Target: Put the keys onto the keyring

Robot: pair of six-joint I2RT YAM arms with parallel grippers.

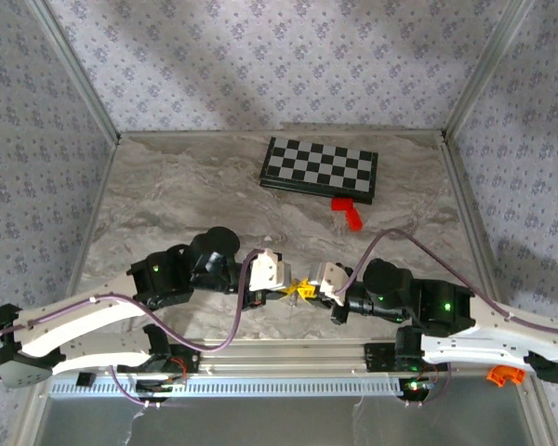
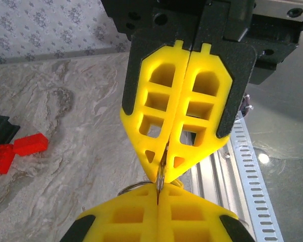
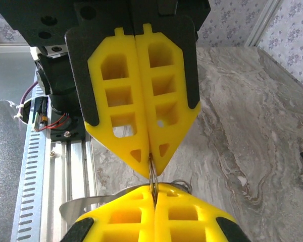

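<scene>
Left hand (image 2: 159, 196) and right hand (image 3: 154, 195) both pinched shut tip to tip, low centre of top view above the tabletop (image 1: 186, 204), keyring (image 3: 152, 172) clamped between them. Can't tell if a key is on yet; threading likely unfinished.

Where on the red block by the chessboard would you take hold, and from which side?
Probably grip the red block across the narrow width of its longer part, coming straight down from above. It lies flat on the table, so its long sides are the exposed faces, and the chessboard crowds its far end.
</scene>
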